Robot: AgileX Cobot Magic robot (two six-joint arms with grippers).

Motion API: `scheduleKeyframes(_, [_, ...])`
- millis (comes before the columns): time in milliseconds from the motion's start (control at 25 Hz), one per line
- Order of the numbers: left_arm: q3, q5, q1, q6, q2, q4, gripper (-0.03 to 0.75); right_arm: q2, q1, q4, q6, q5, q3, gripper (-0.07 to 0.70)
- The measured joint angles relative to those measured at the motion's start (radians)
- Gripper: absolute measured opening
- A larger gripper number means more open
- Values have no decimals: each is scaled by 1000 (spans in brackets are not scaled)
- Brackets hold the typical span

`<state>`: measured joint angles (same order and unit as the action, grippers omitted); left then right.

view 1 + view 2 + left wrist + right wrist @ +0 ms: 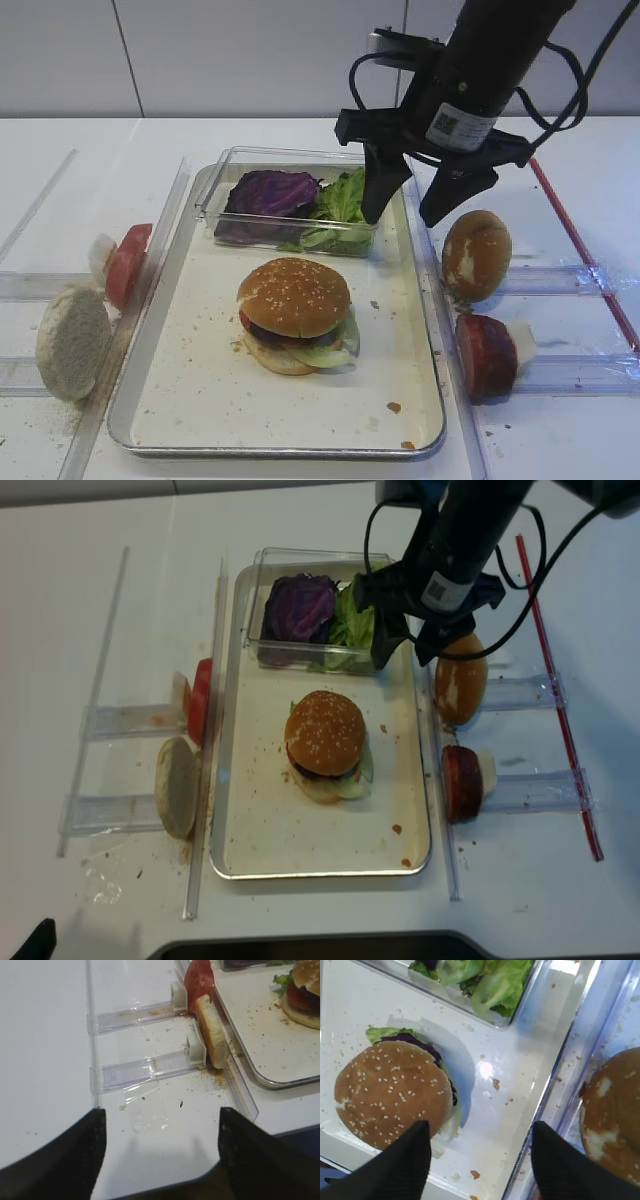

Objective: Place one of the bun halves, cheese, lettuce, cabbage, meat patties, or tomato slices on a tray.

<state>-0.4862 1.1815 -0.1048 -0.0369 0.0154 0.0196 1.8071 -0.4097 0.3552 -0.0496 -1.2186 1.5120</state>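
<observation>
The sesame bun [294, 295] is sitting atop the stacked burger in the middle of the tray [420, 440]. The right gripper [413, 198] is hovering wide and empty over the tray's far right edge. Being light and squashy, the bun likely wants gentle holding at its sides.

Burger [294, 316] mid-tray; front tray floor [250, 400] bare
</observation>
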Motion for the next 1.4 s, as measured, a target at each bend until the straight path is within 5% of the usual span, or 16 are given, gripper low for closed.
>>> scheduleKeyframes(760, [0, 0, 0, 0, 0, 0, 438, -86, -18, -267, -95, -14, 8, 447])
scheduleKeyframes(1400, [0, 0, 0, 0, 0, 0, 438, -176, 261, -276, -104, -18, -43, 447])
